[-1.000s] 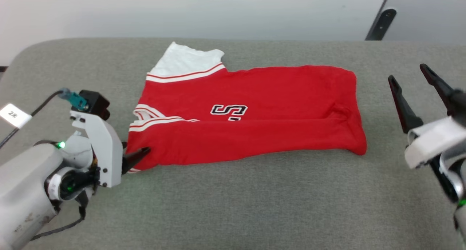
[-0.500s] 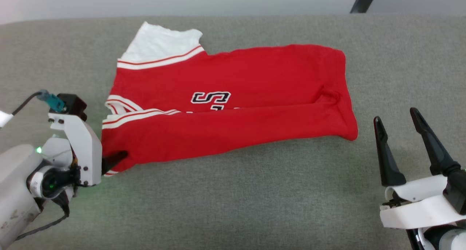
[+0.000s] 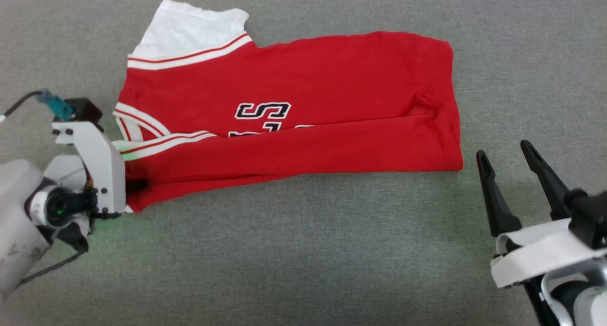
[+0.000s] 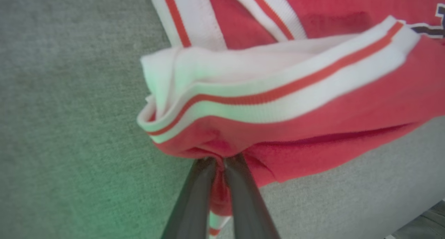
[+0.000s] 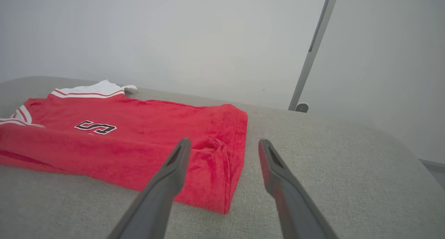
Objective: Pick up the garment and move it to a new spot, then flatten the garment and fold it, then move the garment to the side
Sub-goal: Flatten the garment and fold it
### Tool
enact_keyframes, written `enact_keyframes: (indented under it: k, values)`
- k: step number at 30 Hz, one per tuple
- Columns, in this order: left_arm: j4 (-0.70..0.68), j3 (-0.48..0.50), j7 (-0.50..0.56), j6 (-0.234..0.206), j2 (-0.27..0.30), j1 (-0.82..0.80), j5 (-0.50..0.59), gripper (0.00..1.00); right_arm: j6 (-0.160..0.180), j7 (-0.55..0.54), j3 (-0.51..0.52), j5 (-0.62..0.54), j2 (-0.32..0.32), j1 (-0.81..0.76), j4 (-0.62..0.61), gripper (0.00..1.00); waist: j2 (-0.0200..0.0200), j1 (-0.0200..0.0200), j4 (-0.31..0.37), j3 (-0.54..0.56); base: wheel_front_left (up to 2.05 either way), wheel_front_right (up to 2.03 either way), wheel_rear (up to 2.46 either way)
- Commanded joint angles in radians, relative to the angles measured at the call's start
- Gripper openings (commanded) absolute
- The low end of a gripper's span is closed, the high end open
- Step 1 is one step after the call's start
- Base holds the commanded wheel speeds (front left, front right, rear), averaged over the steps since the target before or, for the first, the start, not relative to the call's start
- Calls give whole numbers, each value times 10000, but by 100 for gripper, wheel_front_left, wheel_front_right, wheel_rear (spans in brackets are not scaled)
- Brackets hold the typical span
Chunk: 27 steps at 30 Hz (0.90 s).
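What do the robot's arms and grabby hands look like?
The left gripper and right gripper each have two long, dark, pointed fingers, like a bird's beak. The left arm is pale grey, with a white bracket dotted with screws, a teal plug on a black cable, and a small green light. The right one has a curved white cover.

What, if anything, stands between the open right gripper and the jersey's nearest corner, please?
Nothing visible does. A bare stretch of the grey padded surface separates the right gripper from the near hem corner of the garment. The left gripper is shut on the opposite end of the garment.
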<state>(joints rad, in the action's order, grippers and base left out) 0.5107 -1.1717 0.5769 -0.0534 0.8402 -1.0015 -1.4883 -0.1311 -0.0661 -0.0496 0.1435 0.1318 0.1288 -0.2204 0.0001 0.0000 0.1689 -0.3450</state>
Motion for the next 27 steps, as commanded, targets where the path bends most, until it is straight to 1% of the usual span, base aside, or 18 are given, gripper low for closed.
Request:
enact_keyframes:
  k: [1,3,4,8,9,11,12,15,19,27]
  values:
    - [40,-327,0,18,-476,259,194,0,8,-324,-28,194,212,268,99,100,-1,0,-78,14,0,0,0]
    - [42,-329,26,71,-521,184,257,0,8,-1112,45,596,303,505,335,100,-1,0,-144,57,0,0,0]
    - [30,-324,8,108,-562,151,281,0,6,-1510,-17,755,464,711,393,100,-1,0,-178,78,0,0,0]
    - [13,-367,25,263,-704,46,364,0,9,-3870,-71,1493,906,1586,967,100,-1,0,-303,135,0,0,0]
    - [13,-367,25,263,-704,46,364,0,9,-3870,-71,1493,906,1586,967,100,-1,0,-303,135,0,0,0]
    - [-8,-390,43,355,-821,-63,456,0,9,-5108,-151,1778,1230,2099,1290,100,-1,0,-406,124,0,0,0]
    - [0,-390,44,383,-878,-111,459,0,9,-5728,-147,1999,1261,2341,1514,100,-1,0,-447,113,0,0,0]
    - [36,-407,58,514,-1095,-273,551,0,9,-6994,-263,2306,1537,3170,1987,100,-1,0,-642,29,0,0,0]
    - [170,-426,32,664,-1386,-423,639,0,10,-8337,-399,2457,1575,4014,2821,100,-1,0,-859,-115,0,0,0]
    - [584,-409,-83,882,-1844,-660,744,0,8,-10307,-191,2137,917,5272,5198,100,-1,0,-1085,-445,0,0,0]
